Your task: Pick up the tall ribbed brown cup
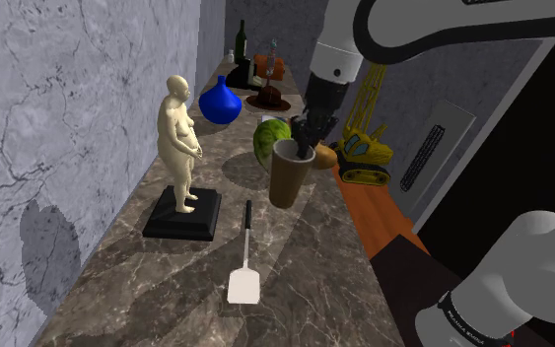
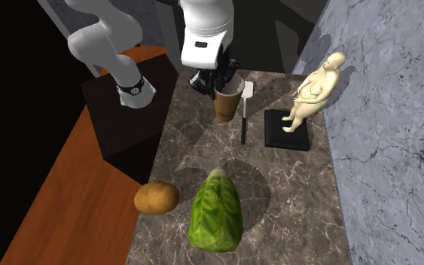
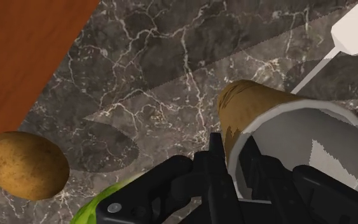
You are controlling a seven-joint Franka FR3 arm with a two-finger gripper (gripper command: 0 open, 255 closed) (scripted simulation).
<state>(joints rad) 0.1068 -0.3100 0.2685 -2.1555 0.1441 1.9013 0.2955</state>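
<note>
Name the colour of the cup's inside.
Pale grey-white, unlike its brown outer wall; the cup shows best in the wrist view.

Opposed exterior views, one shared countertop (image 1: 305, 296)

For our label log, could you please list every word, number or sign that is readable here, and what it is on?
No text can be read.
White lettering on the arm's dark ring: too small to read.
The brown cup: no text on it.
The yellow toy digger: no lettering can be made out.
</note>
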